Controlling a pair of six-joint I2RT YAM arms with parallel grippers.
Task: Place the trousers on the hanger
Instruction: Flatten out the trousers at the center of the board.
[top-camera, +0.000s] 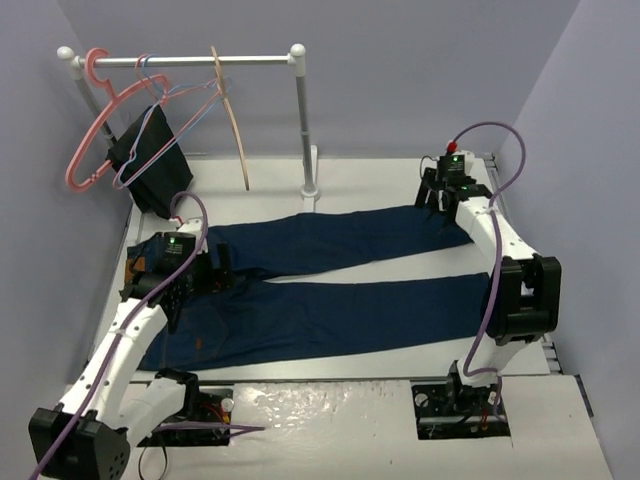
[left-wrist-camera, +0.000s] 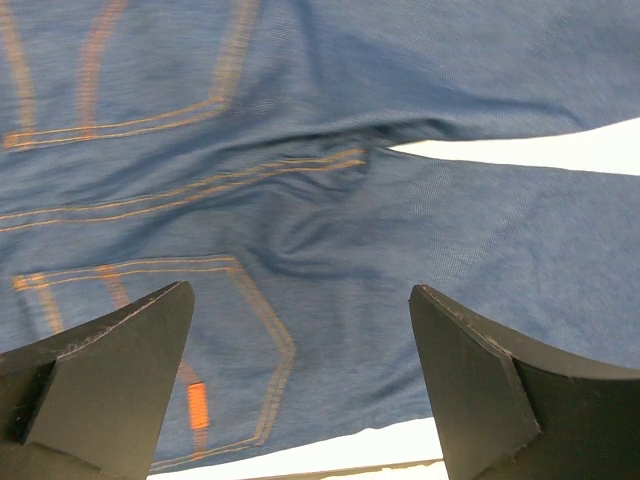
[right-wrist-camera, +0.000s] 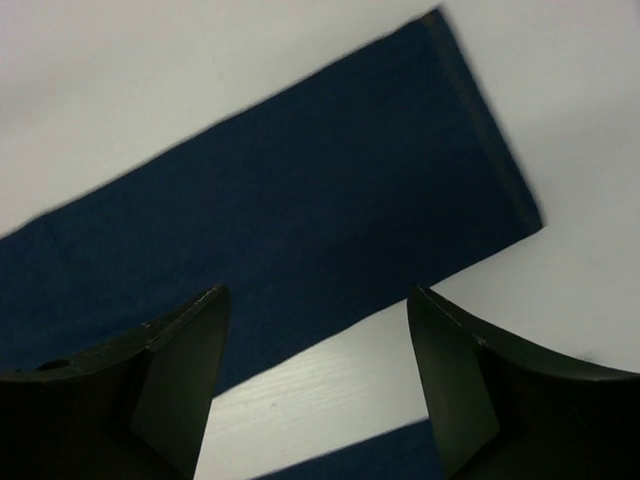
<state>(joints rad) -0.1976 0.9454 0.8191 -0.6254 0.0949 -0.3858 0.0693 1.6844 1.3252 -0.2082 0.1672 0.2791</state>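
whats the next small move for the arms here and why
Probably lower the left gripper onto the dark navy denim jeans and pinch near the crotch: it and the right gripper both hang open, holding nothing, the jeans lie flat, and the tan wooden hanger carries nothing.

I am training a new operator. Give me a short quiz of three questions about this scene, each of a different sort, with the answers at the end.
1. True or false: the trousers already hang on the wooden hanger.
2. Choose one. What lies under the left gripper?
A. the hems of both legs
B. the seat of the trousers, with stitched pockets
C. only bare table
3. Fill the gap: the right gripper is open and holds nothing; it hovers over the hem end of one ____ of the trousers.

Key: 1 false, they lie spread flat; 2 B; 3 leg.
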